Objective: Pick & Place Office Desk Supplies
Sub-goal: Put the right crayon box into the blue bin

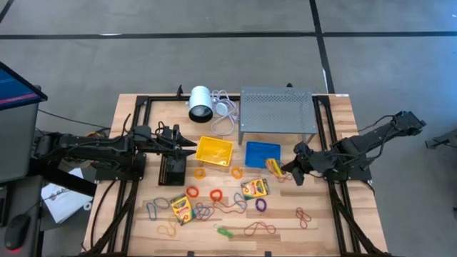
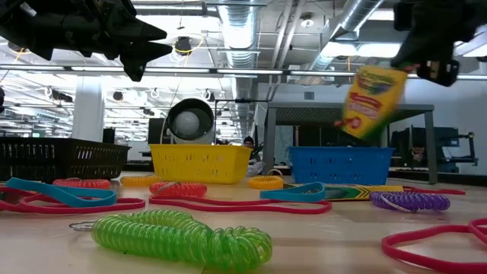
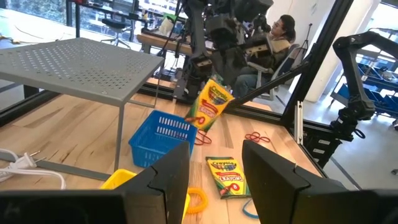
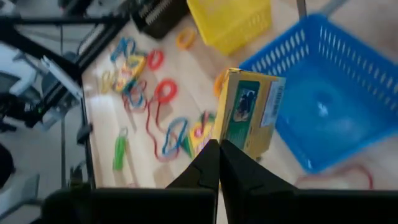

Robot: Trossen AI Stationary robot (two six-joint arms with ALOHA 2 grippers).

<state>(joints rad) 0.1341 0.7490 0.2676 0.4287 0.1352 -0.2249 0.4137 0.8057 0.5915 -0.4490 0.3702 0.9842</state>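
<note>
The right jaws (image 2: 426, 57) are shut tight on a crayon box (image 2: 369, 103), which hangs below them, just by the blue basket (image 2: 340, 165). Best move: bring box over basket's middle, go low, then let go. Left jaws (image 1: 191, 145) wait part open, w/ nothing in them.

You see grey floor (image 1: 214, 64) crossed by dark seams around light wood worktop (image 1: 335, 235). Your low view: exposed silver ducts (image 2: 243, 23) and pipes under ceiling, strip lights, white column (image 2: 88, 106). Beyond worktop, person (image 3: 283, 31) sits in chair; monitor (image 1: 14, 89) stands beside worktop.
</note>
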